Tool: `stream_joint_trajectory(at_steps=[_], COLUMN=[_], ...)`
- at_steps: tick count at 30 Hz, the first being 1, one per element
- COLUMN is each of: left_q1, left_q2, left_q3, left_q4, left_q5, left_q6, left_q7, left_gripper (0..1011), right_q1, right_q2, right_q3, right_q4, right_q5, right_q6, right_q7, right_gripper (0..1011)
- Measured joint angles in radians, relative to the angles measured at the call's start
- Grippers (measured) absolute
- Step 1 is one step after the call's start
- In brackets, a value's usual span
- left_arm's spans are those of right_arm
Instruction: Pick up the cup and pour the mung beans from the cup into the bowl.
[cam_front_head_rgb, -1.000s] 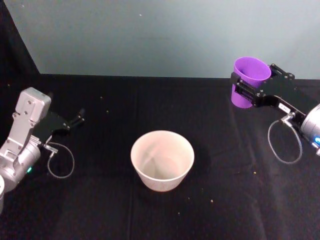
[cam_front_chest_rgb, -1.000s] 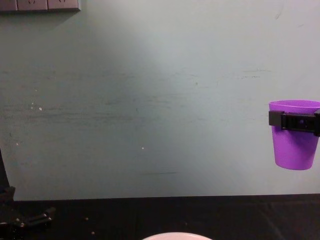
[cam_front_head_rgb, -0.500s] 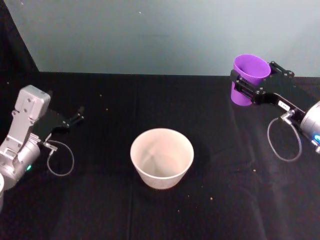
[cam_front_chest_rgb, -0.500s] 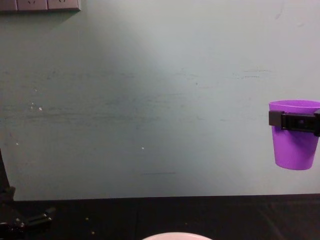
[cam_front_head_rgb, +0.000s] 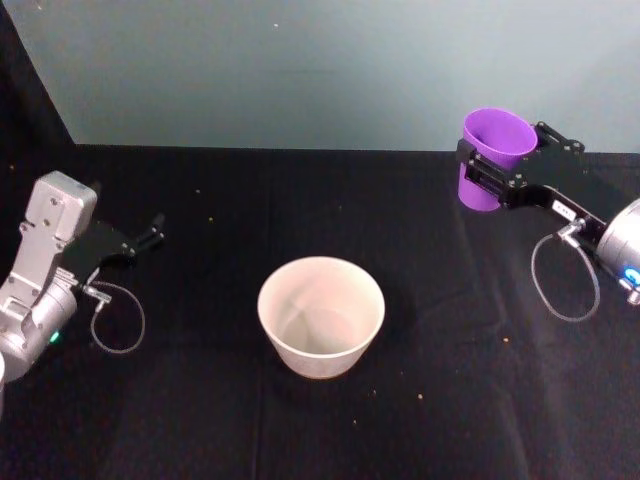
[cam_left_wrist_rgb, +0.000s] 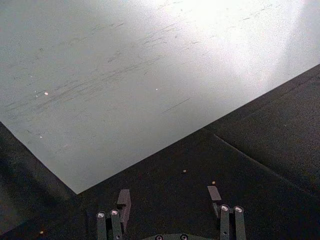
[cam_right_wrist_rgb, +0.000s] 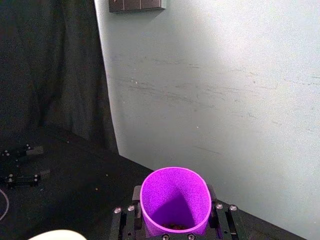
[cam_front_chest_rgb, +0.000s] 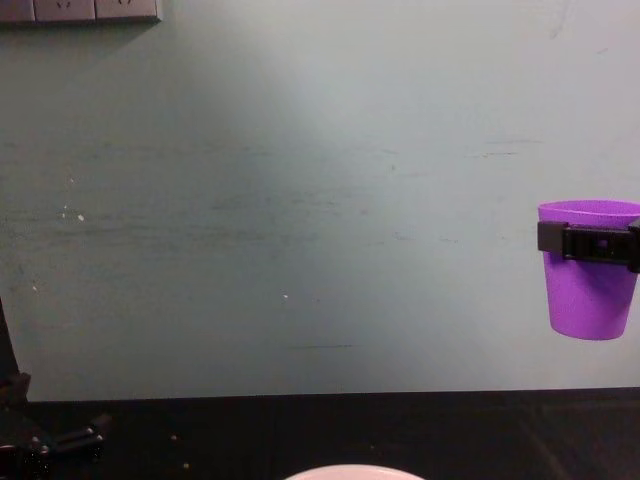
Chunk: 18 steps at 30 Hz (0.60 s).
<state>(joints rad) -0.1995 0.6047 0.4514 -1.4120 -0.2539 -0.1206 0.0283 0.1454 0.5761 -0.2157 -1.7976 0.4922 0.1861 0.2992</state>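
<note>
The pick-up looks done, and carrying the load over to pour is the step in hand. The right gripper (cam_front_head_rgb: 508, 162) is clamped on the small bright purple plastic cup (cam_front_head_rgb: 497, 133), one black finger on each side just under the rim. It holds the cup upright and clear of the black cloth-covered table (cam_front_head_rgb: 450, 400), at the upper right of the head view.

In the right wrist view a thin layer of tiny olive-brown mung beans (cam_right_wrist_rgb: 175, 226) lies at the cup's bottom. The pale pinkish-white round bowl (cam_front_head_rgb: 318, 352) stands empty at the lower middle of the head view, well apart from the cup.

Next, I judge, the cup must travel down-left over the bowl's mouth, then tip. The left gripper (cam_front_head_rgb: 150, 235) sits parked at the left edge, fingers apart.
</note>
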Motion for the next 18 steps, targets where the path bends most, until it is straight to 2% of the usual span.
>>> stream_joint_trajectory(at_steps=[18], left_q1=[0.000], left_q2=[0.000], left_q3=[0.000], left_q4=[0.000], left_q5=[0.000], left_q6=[0.000], left_q7=[0.000], left_gripper=[1000], right_q1=[0.000], right_q2=[0.000], right_q3=[0.000], right_q4=[0.000], right_q5=[0.000], right_q6=[0.000], right_q7=[0.000], right_gripper=[723])
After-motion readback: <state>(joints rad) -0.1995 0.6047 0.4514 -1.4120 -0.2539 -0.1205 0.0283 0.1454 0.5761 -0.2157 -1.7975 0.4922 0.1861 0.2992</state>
